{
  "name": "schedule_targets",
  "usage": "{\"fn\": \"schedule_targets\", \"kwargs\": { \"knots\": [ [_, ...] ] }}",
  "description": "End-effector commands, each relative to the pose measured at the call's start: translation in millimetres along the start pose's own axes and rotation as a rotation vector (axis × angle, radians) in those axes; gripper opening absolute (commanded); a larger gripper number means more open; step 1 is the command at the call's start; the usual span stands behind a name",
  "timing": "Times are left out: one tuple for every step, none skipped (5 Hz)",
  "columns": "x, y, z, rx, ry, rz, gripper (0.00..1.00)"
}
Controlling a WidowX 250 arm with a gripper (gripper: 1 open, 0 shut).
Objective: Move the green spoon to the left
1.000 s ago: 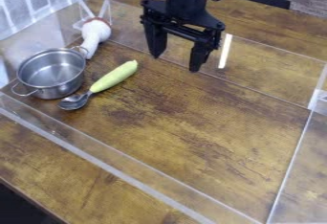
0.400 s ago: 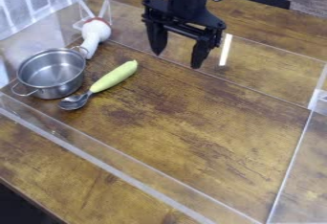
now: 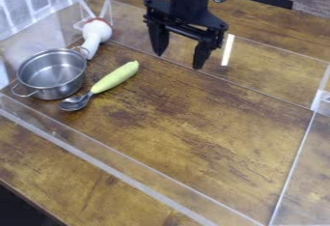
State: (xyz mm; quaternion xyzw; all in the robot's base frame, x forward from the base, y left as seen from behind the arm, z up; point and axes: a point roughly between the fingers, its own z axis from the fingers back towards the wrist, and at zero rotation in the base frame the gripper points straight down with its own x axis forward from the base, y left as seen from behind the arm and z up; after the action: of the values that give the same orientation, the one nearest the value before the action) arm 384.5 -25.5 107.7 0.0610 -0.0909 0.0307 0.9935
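- Nothing has changed over the last second: gripper (image 3: 178, 50) sits in the same spot, jaws spread wide, empty.
- It hangs at about 12 o'clock in the view, pointing down at the wooden table (image 3: 206, 124), fingertips above the boards as far as we can tell.
- Green spoon (image 3: 102, 83) lies at about 9 o'clock, flat on the table, handle running up-right, silver bowl at the lower-left end.
- Spoon bowl is just beside the steel pot (image 3: 50, 72); touching or not, we cannot tell.
- White-and-red object (image 3: 92, 35) stands at 11 o'clock, behind the pot, near the clear wall (image 3: 58, 22).
- Gripper and spoon are well apart, spoon down-left of the claw at roughly 8 o'clock from it.
- Our read: no progress yet, spoon untouched. The arm looks paused before the approach.
- Next we need to travel down-left, line the jaws across the handle, then descend.
- Risk: pot sits close on the left, so little room to slide the spoon.
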Motion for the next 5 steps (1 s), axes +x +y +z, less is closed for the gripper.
{"fn": "schedule_targets", "kwargs": {
  "knots": [
    [14.4, 12.7, 19.7, 0.003, -0.077, 0.037, 1.00],
    [17.4, 14.1, 21.6, 0.008, -0.088, 0.046, 1.00],
    [18.1, 15.7, 20.6, 0.010, -0.088, 0.051, 1.00],
    [16.7, 16.0, 14.9, 0.014, -0.071, 0.054, 1.00],
    [10.5, 17.6, 2.5, 0.022, -0.035, 0.040, 1.00]
  ]
}}
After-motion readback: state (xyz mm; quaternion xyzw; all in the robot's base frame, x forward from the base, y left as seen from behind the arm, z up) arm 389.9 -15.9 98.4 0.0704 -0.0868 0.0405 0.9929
